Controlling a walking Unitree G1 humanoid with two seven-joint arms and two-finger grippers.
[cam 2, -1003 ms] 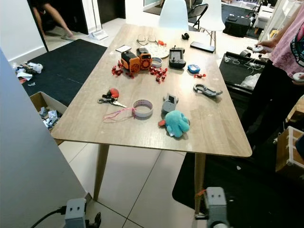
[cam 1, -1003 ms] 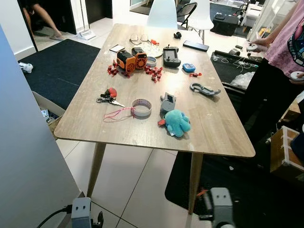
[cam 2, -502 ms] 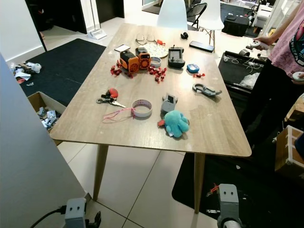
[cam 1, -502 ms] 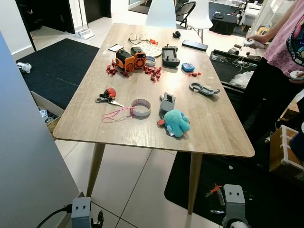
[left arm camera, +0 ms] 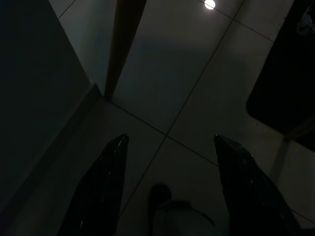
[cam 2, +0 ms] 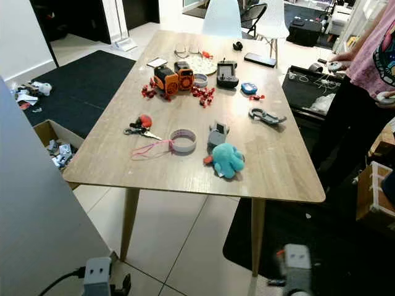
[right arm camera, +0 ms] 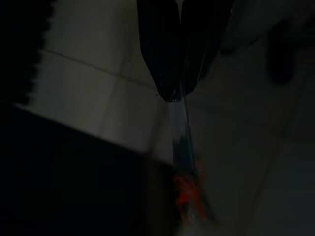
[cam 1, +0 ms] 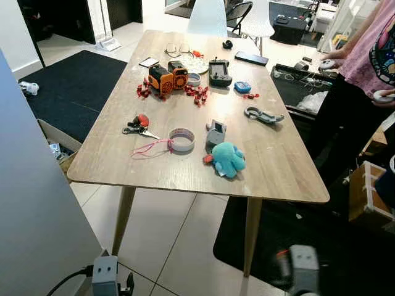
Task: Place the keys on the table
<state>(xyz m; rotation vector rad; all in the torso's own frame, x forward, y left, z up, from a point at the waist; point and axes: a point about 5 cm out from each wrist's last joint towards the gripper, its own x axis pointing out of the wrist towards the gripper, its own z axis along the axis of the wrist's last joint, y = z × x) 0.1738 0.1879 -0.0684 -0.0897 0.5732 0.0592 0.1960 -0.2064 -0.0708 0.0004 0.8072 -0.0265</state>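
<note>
Metal keys (right arm camera: 189,194) dangle, light and loose, from the right gripper (right arm camera: 178,96), pinched shut on their strap; left gripper (left arm camera: 170,189) hangs wide open.

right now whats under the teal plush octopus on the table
The teal plush octopus lies on the wooden table. A small red piece pokes out from its left edge. Whatever else sits beneath it is covered by its body.
</note>
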